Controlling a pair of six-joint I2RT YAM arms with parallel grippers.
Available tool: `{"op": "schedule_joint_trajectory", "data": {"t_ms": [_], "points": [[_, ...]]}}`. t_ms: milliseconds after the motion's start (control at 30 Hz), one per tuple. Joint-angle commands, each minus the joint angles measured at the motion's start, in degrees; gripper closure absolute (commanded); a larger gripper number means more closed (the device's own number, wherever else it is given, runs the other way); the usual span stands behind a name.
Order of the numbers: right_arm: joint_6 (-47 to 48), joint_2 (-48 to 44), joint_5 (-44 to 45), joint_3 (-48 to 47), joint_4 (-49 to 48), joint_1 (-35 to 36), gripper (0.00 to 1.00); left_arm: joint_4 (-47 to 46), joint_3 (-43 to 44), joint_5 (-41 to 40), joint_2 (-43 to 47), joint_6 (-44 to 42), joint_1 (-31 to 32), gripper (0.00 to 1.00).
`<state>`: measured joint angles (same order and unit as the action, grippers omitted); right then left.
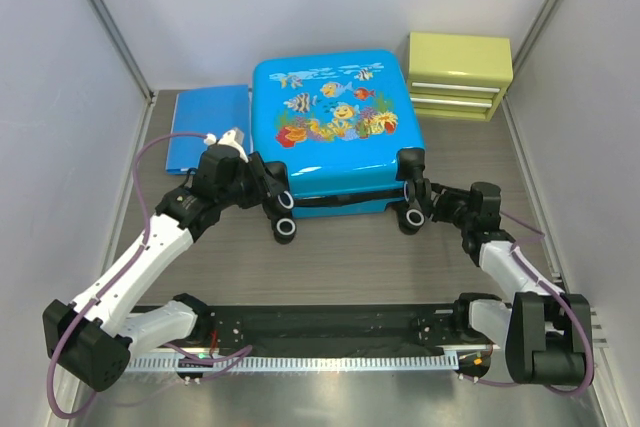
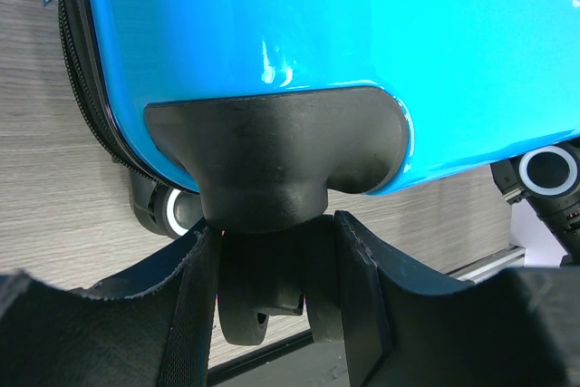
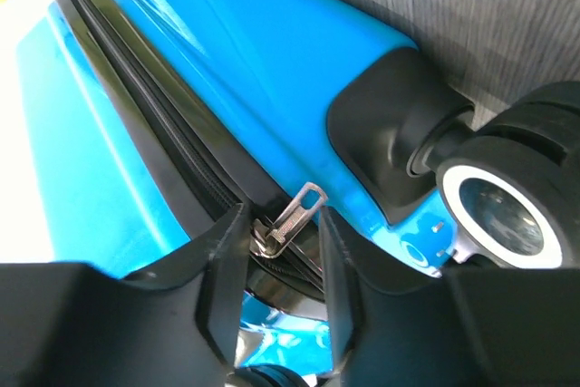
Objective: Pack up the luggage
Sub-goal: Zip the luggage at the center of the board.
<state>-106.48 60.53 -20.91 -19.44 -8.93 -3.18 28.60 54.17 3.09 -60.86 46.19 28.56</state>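
The luggage [image 1: 335, 117], a bright-blue fish-print suitcase, lies flat and closed at the table's middle back, its black wheels facing the arms. My left gripper [image 1: 275, 195] is at its near-left corner. In the left wrist view the left gripper [image 2: 279, 224] is shut on a black wheel [image 2: 263, 301] under the wheel housing [image 2: 272, 160]. My right gripper [image 1: 418, 192] is at the near-right corner. In the right wrist view the right gripper [image 3: 281, 215] is narrowly open, its fingers either side of the metal zipper pull [image 3: 292, 215] on the black zip, with a gap on both sides.
A flat blue folder [image 1: 210, 127] lies left of the suitcase. A yellow-green drawer box [image 1: 460, 75] stands at the back right. Grey walls close in both sides. A white-ringed wheel [image 3: 498, 210] sits right of the right fingers. A black base rail [image 1: 330, 327] runs along the near edge.
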Motion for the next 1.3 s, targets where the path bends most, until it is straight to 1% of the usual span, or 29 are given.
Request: {"op": "schedule_joint_trajectory", "data": {"t_ms": [0, 167, 200, 433, 667, 700, 833, 1133, 1233, 1267], "points": [[-3.9, 1.6, 2.2, -0.7, -3.7, 2.6, 0.60, -13.9, 1.3, 3.8, 0.8, 2.8, 0.8, 1.00], [-7.3, 1.9, 4.4, -0.8, -5.4, 3.2, 0.62, -14.0, 1.0, 4.2, 0.8, 3.0, 0.8, 1.00], [-7.7, 1.7, 5.6, -0.9, -5.3, 5.2, 0.63, -14.1, 0.9, 4.3, 0.8, 3.1, 0.8, 1.00], [-10.1, 2.0, 8.3, -1.2, -5.2, 7.3, 0.66, -14.5, 0.8, 4.9, 0.7, 3.1, 0.8, 1.00], [-10.9, 2.6, 9.4, -0.9, -5.6, 7.6, 0.72, -15.0, 0.7, 5.3, 0.5, 3.3, 0.8, 1.00], [-10.9, 2.6, 9.5, -0.9, -5.7, 7.6, 0.74, -15.0, 0.7, 5.3, 0.5, 3.4, 0.8, 1.00], [-10.8, 3.2, 9.2, -0.4, -6.4, 7.7, 0.76, -15.2, 0.5, 5.3, 0.6, 3.4, 0.8, 1.00], [-10.8, 4.9, 9.9, -0.4, -9.8, 7.8, 0.74, -15.4, 0.1, 5.5, 0.5, 3.3, 0.8, 1.00], [-10.7, 6.3, 9.8, -1.0, -12.1, 7.8, 0.76, -15.6, 0.1, 5.5, 0.2, 3.3, 0.8, 1.00], [-10.8, 6.8, 9.7, -1.2, -12.7, 7.7, 0.80, -15.6, 0.1, 5.6, 0.1, 3.3, 0.8, 1.00]]}}
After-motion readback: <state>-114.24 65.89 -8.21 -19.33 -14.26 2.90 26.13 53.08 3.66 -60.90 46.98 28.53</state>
